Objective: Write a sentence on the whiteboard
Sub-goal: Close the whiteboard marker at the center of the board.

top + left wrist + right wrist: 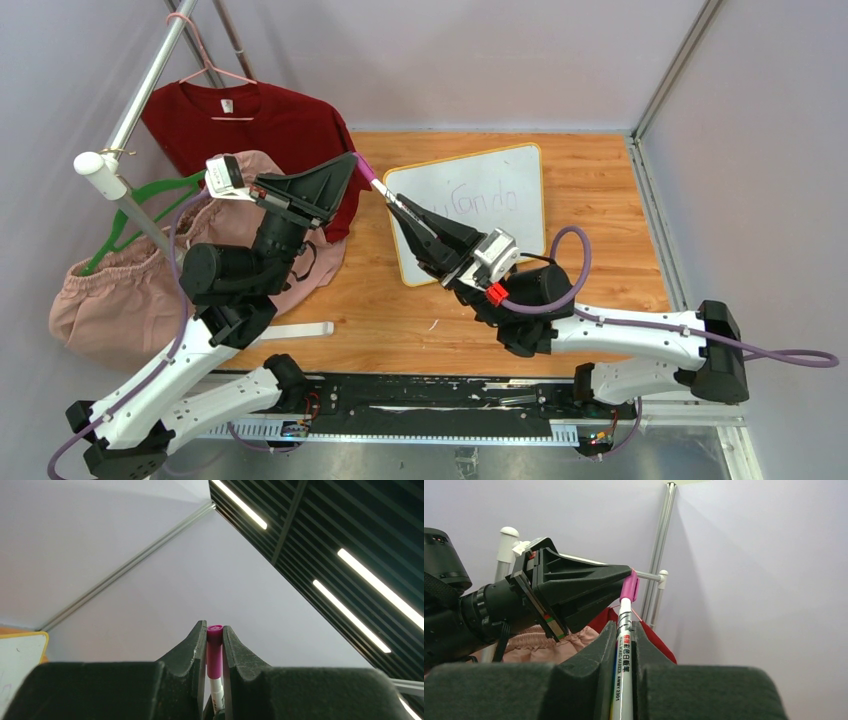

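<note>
The whiteboard (470,170), white with a yellow-orange frame, lies on the wooden table at the back centre; its corner shows in the left wrist view (20,655). The sentence (485,200) is one faint purple line across the board; my right arm covers the board below it. A white marker (624,650) with a magenta cap (366,167) is held in the air left of the board. My left gripper (352,160) is shut on the cap (214,652). My right gripper (398,207) is shut on the marker's barrel (385,190).
A red T-shirt (250,115) hangs on a pink hanger from a metal rack pole (150,80) at the back left. A pink garment (120,290) and a green hanger (140,205) lie at the left. A white strip (295,330) lies near the table's front.
</note>
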You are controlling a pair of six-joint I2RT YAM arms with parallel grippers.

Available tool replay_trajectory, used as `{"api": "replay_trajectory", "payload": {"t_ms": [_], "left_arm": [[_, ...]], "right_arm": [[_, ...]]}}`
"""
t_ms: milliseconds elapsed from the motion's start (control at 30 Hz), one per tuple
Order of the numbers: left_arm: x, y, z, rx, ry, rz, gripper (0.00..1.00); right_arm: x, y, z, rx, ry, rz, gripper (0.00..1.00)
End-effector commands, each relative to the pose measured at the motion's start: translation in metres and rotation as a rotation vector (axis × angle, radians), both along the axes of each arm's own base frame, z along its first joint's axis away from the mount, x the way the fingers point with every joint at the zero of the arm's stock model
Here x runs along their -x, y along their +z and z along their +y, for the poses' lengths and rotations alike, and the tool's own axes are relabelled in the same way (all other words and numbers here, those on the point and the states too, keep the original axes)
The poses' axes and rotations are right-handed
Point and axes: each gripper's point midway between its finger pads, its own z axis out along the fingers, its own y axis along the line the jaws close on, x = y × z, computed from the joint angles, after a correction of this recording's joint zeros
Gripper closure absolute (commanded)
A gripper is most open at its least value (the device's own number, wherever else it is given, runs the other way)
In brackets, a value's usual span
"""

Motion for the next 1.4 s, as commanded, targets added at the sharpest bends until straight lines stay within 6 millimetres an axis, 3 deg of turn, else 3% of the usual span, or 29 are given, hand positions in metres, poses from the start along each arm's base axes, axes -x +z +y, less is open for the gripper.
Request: {"api": "replay_trajectory", "payload": {"t_ms": [0, 567, 1367], "left_arm": [[0.004, -0.001, -0.003, -0.003, -0.022, -0.017, 1.00], [0.003, -0.006, -0.001, -0.005, -0.010, -0.009, 1.00], [0.005, -0.012, -0.021, -0.028, -0.103, 0.001, 1.00]], "right_arm": [[-0.002, 0.012, -0.001, -0.010, -0.082, -0.039, 1.00], [-0.003, 0.014, 0.004, 0.010, -0.257, -0.116, 1.00], [-0.002, 0.020, 0.017, 0.034, -0.294, -0.172, 1.00]]}}
